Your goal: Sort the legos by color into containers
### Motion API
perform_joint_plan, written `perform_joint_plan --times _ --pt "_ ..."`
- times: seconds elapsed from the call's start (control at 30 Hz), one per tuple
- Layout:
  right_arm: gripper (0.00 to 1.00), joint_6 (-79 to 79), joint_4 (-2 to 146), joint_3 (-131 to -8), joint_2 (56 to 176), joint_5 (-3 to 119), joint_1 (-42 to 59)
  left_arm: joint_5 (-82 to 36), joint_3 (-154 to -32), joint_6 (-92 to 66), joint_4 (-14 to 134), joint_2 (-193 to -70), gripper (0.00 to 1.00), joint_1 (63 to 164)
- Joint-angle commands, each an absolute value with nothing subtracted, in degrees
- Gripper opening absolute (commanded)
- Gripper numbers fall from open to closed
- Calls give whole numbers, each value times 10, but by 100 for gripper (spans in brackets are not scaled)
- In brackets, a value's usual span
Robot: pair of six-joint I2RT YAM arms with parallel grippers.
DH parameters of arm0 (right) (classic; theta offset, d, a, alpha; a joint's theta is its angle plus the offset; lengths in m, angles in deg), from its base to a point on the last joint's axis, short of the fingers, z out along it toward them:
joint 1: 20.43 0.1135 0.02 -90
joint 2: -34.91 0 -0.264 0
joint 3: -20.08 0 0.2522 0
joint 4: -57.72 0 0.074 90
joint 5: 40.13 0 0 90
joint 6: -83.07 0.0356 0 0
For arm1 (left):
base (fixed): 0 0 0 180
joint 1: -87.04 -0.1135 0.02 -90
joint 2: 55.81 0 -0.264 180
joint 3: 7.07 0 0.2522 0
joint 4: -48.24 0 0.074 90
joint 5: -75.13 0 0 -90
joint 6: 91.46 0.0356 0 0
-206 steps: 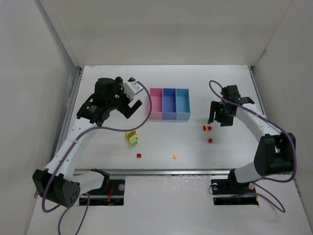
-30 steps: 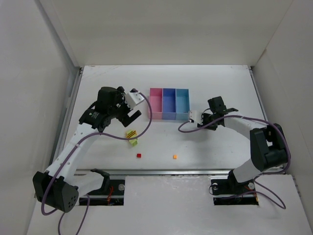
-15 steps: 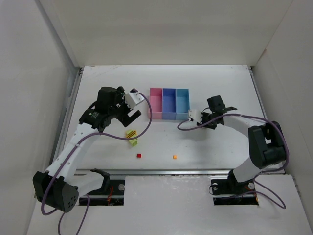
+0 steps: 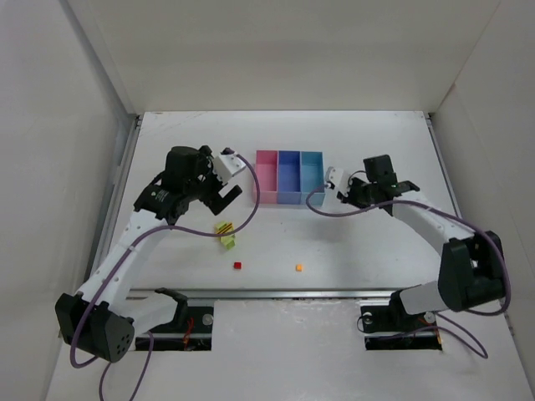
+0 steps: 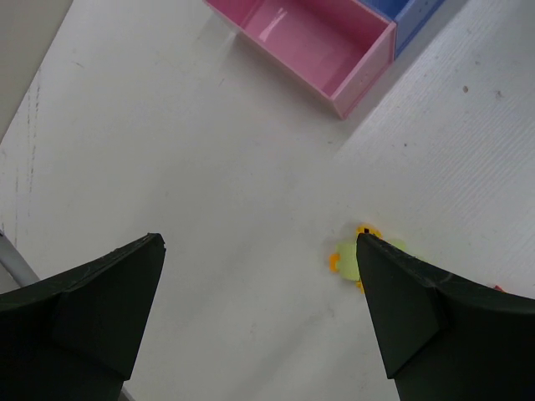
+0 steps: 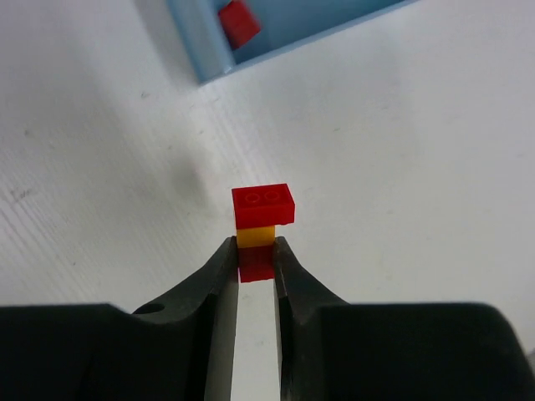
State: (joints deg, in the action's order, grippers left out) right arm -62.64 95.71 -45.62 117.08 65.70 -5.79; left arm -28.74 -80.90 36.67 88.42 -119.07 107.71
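Closest to me, on the table [image 4: 376, 251] well short of the tray [image 4: 289, 203], I see a lone red brick [image 4: 237, 266] and a lone orange brick [image 4: 298, 267]. The red one sits off toward the tray's pink end, and the orange one is roughly level with its middle.

A bit further on is the yellow-green clump [image 4: 224, 233] with its red stripes, lying on the near side of the tray's pink end, out past that corner. My left gripper [image 5: 257, 242] hangs above the table there with its fingers spread wide and nothing between them. On its wrist view the clump sits just inside the right-hand finger [image 5: 401, 309].

My right gripper [image 6: 255, 251] is just beside the tray's light blue end. It is clamped on the bottom of a little stack [image 6: 261, 213] of red, yellow and red.

Beyond that is the tray itself: pink bin [image 4: 267, 177], blue-violet bin [image 4: 288, 177] and light blue bin [image 6: 201, 58] in a row. One red piece [image 6: 240, 22] lies in the light blue bin, close to the corner facing the stack.
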Motion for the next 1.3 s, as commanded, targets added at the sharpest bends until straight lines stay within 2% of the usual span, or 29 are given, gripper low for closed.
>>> perform_joint_plan --times 0.0,0.17,0.4,0.5,0.63,0.73,0.93,1.27 --pt "0 -563 875 -469 1099 691 -61 -317 -859 313 862 -1182 100 1080" --pt "0 -494 831 -485 1034 733 -61 -380 -931 215 855 -1219 98 1080" --pt "0 -494 792 -519 1029 707 41 -506 -1005 64 799 -1302 94 1086" --pt "0 -482 767 -537 1038 689 88 -520 -1058 35 799 -1354 88 1110" --pt "0 -461 682 -532 1043 689 123 -508 -1153 23 864 -1428 88 1147" --pt "0 -454 681 -537 1057 683 150 -508 -1222 23 920 -1480 87 1167" --pt "0 -443 681 -542 1072 678 166 -488 -1219 9 914 -1487 83 1186" --pt "0 -424 676 -548 1082 651 166 -465 -1208 3 925 -1487 66 1204"
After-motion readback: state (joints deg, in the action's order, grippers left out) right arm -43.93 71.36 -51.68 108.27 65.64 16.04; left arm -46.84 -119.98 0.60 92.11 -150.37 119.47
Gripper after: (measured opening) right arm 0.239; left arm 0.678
